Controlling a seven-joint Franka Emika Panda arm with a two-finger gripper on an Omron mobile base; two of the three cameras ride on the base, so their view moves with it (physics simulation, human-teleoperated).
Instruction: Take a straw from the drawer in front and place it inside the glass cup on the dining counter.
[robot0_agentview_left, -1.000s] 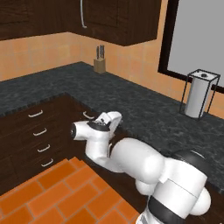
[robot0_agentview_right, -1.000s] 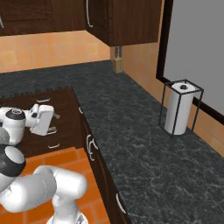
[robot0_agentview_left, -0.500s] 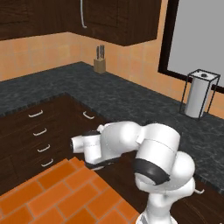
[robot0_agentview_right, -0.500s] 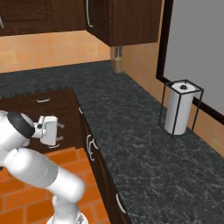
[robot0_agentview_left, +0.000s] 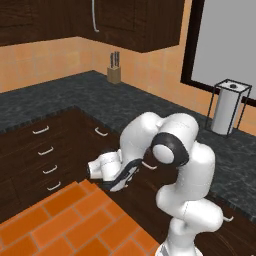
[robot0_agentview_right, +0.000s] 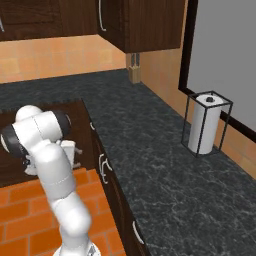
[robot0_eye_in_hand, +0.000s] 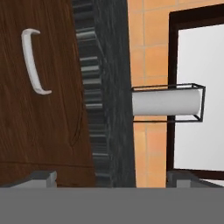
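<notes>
The gripper (robot0_eye_in_hand: 111, 179) hangs low before the dark-brown wooden drawer (robot0_eye_in_hand: 48, 87), jaws spread wide and empty, facing its curved silver bar handle (robot0_eye_in_hand: 33, 61) — so this looks like the reach to pull it open. The straw is presumably inside, unseen. Next, the fingers must straddle that smooth bar squarely — black speckled counter (robot0_agentview_left: 150, 117) above, wire-caged paper roll (robot0_eye_in_hand: 168, 101) behind

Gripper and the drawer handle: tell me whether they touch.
Apart. The hand view shows the gripper open, its tips well short of the drawer front, and the silver handle clear of both.
</notes>
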